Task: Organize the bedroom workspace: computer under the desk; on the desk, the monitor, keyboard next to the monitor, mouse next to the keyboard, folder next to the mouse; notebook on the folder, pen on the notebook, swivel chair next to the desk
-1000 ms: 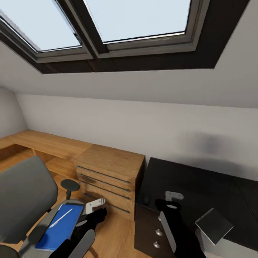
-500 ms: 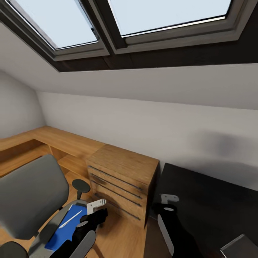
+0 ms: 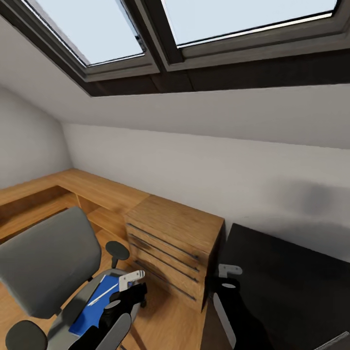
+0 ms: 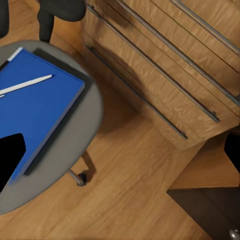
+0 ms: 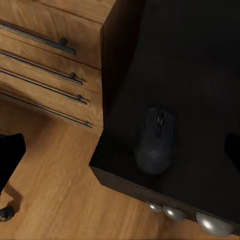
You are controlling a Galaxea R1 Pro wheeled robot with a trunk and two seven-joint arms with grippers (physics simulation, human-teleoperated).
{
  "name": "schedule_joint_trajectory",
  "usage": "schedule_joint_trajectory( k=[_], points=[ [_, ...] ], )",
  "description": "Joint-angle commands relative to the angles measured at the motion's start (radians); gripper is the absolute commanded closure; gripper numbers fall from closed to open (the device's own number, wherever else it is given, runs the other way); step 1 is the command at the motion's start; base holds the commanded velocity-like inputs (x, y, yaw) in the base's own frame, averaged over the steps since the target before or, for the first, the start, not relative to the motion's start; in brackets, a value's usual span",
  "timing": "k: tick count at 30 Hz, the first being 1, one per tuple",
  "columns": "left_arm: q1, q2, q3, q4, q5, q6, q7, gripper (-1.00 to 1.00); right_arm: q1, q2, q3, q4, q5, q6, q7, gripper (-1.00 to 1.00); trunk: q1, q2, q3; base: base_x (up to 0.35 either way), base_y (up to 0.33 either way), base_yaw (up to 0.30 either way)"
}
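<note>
An attic bedroom with slanted skylights, a white wall and a wooden floor (image 3: 165, 316); a long wooden bench runs along the far left wall.

At the left stands the grey swivel chair (image 3: 46, 262), and on its seat lies the blue folder (image 4: 37, 107) with a white pen (image 4: 25, 85) resting across it. Whether a notebook lies there too I cannot tell. The folder looks thin, flat and light, likely a bit flexible, so it may sag if pinched at one corner; its long edge seems the better place to take hold, and the pen will probably roll off if the folder tips. The left gripper (image 3: 127, 288) hangs just above the seat's near side, its jaws released and grasping nothing.

In the middle is a wooden drawer unit (image 3: 170, 243) with dark bar handles.

To the right sits the black desk (image 3: 287, 272), and near its front corner a dark mouse (image 5: 156, 141): small, rigid, smooth-shelled, best gripped across its narrow sides. The right gripper (image 3: 226, 276) hovers over that corner, jaws spread and empty.
</note>
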Motion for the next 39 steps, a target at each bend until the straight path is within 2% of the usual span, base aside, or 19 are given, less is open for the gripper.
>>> schedule_joint_trajectory(
  k=[1,4,10,15,20,24,27,28,31,37,39],
  points=[
    [-0.001,0.001,-0.003,-0.002,0.004,0.003,0.007,-1.0,-0.001,0.0,0.001,0.002,-0.005,0.002,-0.007,-1.0,0.001,-0.002,-0.002,0.252,0.0,0.003],
    [-0.001,0.001,-0.005,-0.002,0.004,0.002,0.007,-1.0,-0.001,-0.002,0.001,0.007,-0.006,-0.003,-0.007,-1.0,0.001,-0.002,-0.002,0.278,0.0,0.002],
    [-0.001,0.002,-0.048,-0.002,0.003,0.001,0.009,-1.0,-0.001,-0.005,0.002,0.047,-0.003,-0.059,-0.007,-1.0,0.001,-0.002,-0.002,0.243,0.0,0.0],
    [-0.001,0.003,-0.06,-0.002,0.003,0.001,0.009,-1.0,-0.008,-0.006,0.002,0.191,0.022,-0.165,-0.007,-1.0,0.001,-0.002,-0.002,0.049,0.0,0.0],
    [-0.001,0.003,-0.061,-0.002,0.003,0.001,0.009,-1.0,-0.015,-0.016,0.001,0.242,0.036,-0.221,-0.007,-1.0,0.001,-0.002,-0.002,0.008,0.0,0.0],
    [-0.001,0.003,-0.063,-0.002,0.003,0.001,0.009,-1.0,-0.047,-0.034,0.0,0.312,0.04,-0.265,-0.006,-1.0,0.001,-0.002,-0.002,0.001,0.0,0.0],
    [-0.001,0.003,-0.079,-0.002,0.003,0.001,0.009,-1.0,-0.099,-0.053,-0.001,0.409,0.039,-0.316,-0.006,-1.0,0.001,-0.002,-0.002,0.0,0.0,0.0],
    [-0.001,0.003,-0.091,-0.002,0.003,0.001,0.01,-1.0,-0.138,-0.063,-0.001,0.49,0.038,-0.359,-0.006,-1.0,0.001,-0.002,-0.002,0.0,0.0,0.0],
    [-0.001,0.003,-0.096,-0.002,0.003,0.001,0.01,-1.0,-0.17,-0.073,-0.002,0.558,0.037,-0.387,-0.005,-1.0,0.001,-0.002,-0.002,0.0,0.0,0.0],
    [-0.001,0.002,-0.1,-0.018,0.003,0.001,0.011,-1.0,-0.199,-0.091,-0.004,0.623,0.034,-0.423,0.028,-1.0,0.001,-0.002,-0.002,0.0,0.0,0.0],
    [-0.001,0.004,-0.1,-0.059,0.008,0.002,0.013,-1.0,-0.21,-0.098,-0.006,0.652,0.032,-0.424,0.041,-1.0,0.001,-0.002,-0.002,0.0,0.0,0.0]
  ],
)
